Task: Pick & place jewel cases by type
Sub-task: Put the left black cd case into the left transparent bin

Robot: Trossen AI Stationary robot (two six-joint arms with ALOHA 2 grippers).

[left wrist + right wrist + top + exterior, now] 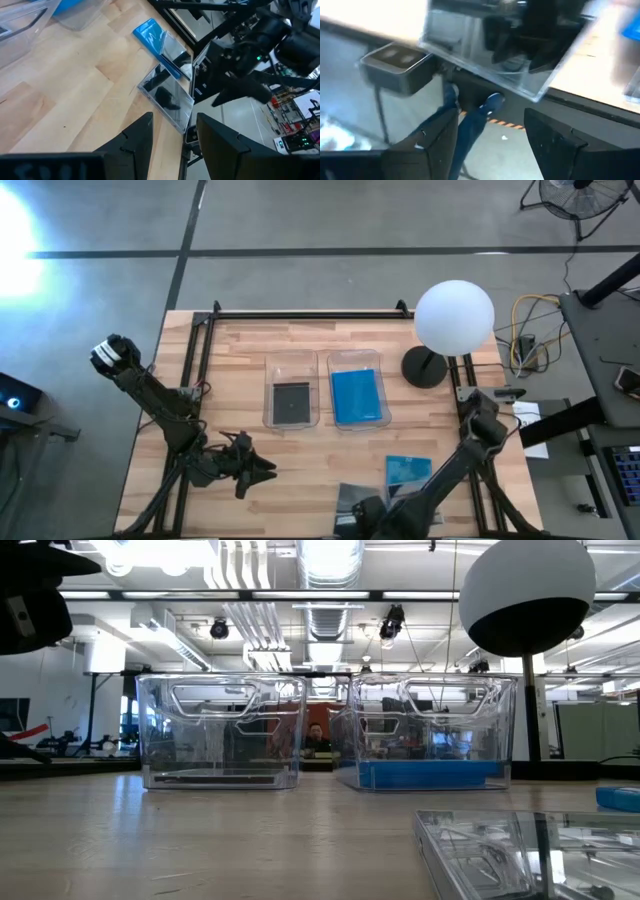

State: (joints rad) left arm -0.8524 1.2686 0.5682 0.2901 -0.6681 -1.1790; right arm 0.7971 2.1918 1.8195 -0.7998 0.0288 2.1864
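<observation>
The dark jewel case (352,502) lies at the lower middle of the high view, overhanging the bench (240,420) edge, beside a blue case (408,471). It is judged light, stiff, slick and brittle; take it by opposite thin edges. The right claw (490,135) hangs wide below it; the left claw (262,470) waits partly open, lower left.

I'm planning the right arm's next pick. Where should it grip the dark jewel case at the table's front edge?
The dark jewel case lies flat, hanging over the table's front edge. Probably best to pinch that overhanging edge from the front, one finger above and one below. The right gripper is open there, just off the edge.
</observation>
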